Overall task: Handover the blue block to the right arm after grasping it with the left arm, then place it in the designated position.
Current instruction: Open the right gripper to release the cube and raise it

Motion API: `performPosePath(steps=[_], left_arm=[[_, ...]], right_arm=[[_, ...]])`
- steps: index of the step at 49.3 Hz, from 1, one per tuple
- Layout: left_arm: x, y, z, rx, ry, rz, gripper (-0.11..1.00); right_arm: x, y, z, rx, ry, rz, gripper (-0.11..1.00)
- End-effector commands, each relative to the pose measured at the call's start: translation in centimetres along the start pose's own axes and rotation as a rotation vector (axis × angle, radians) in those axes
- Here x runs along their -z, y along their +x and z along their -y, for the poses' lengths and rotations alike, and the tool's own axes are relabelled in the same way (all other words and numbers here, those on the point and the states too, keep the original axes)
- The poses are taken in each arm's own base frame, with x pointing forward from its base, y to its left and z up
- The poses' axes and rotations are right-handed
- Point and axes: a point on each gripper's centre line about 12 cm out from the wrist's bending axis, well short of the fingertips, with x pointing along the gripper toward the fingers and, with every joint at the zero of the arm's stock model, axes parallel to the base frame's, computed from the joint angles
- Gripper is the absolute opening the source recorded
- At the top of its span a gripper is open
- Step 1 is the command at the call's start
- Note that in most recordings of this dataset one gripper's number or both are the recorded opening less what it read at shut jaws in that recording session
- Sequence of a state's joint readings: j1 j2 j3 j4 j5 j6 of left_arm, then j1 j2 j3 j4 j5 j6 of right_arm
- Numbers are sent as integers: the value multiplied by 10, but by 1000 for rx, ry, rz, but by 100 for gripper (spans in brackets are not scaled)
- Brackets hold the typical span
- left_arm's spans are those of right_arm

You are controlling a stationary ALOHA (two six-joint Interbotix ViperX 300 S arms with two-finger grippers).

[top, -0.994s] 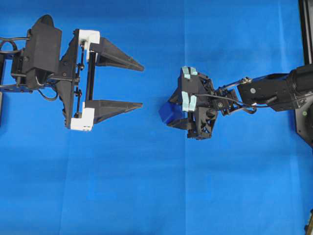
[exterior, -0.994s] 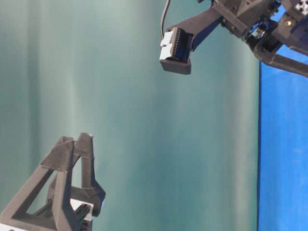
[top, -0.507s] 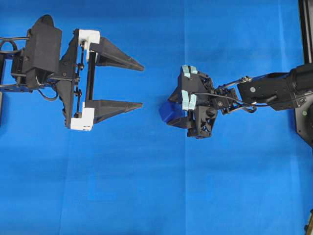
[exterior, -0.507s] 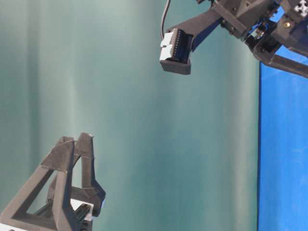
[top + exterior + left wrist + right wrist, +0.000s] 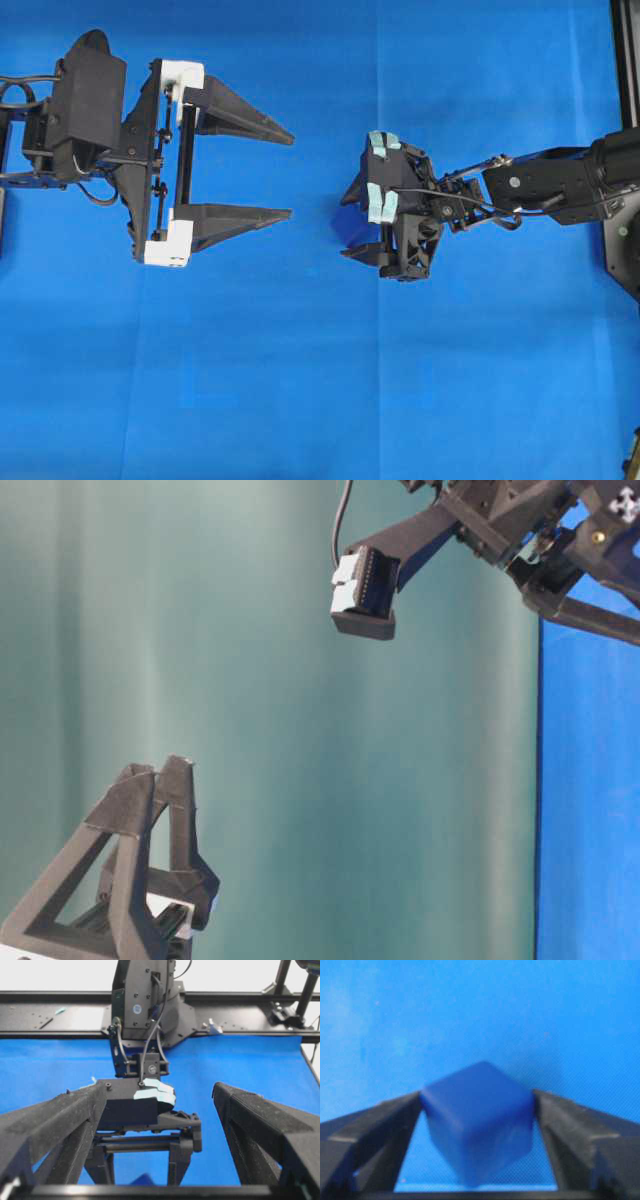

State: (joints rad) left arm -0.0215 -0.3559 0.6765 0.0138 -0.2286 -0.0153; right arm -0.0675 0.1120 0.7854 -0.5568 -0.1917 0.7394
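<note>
**Blue block between spread right jaws over the cloth**

Right of centre on the blue cloth, the right gripper points toward the left side of the overhead view. Its two black triangular fingers are spread, and a dark-blue patch shows between their tips. Pale tape patches sit on top of its body.

The overhead view shows the block only faintly. The right wrist view shows the blue block between the two fingers, tilted with one corner uppermost. Its lower part is smeared by blur. Its upper side corners reach the inner edges of both fingers, but the blur makes it impossible to tell whether they touch. Nothing shows the fingers pressing on it, so this pincer reads as open and not gripping.

The left gripper, with white blocks at its finger bases, is at the left of the overhead view. It faces the right gripper across bare cloth and is well apart from it. Its jaws are wide open and hold nothing.

In the left wrist view, its two fingers frame the right gripper head-on. A small dark-blue patch shows low between the right gripper's fingers. It is too small to say for certain that it is the block. A black frame rail crosses behind the cloth.

The table-level view shows parts of both grippers against a teal backdrop, with blue cloth at the right.
</note>
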Motion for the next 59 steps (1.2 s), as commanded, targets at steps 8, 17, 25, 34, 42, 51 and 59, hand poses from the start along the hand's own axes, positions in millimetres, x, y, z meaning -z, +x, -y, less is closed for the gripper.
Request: performPosePath(steps=[8, 17, 25, 34, 42, 51, 59], left_arm=[[-9, -3, -1, -1, 0, 28, 92], [-10, -3, -1, -1, 1, 31, 92], [-10, -3, -1, -1, 3, 31, 92], [-9, -3, -1, -1, 3, 28, 92], [-10, -3, -1, -1, 1, 29, 92], [-10, -2, -1, -1, 1, 31, 92], [-10, -2, -1, -1, 0, 31, 92]], right_arm=[[-25, -15, -6, 1, -8, 65, 86], [-41, -36, -12, 15, -26, 102, 88], [-64, -68, -23, 39, -50, 158, 88], [-87, -107, -29, 76, -51, 218, 88], [-99, -135, -33, 98, -50, 257, 88], [-107, -163, -37, 115, -48, 291, 88], [-113, -185, -41, 112, -50, 334, 88]])
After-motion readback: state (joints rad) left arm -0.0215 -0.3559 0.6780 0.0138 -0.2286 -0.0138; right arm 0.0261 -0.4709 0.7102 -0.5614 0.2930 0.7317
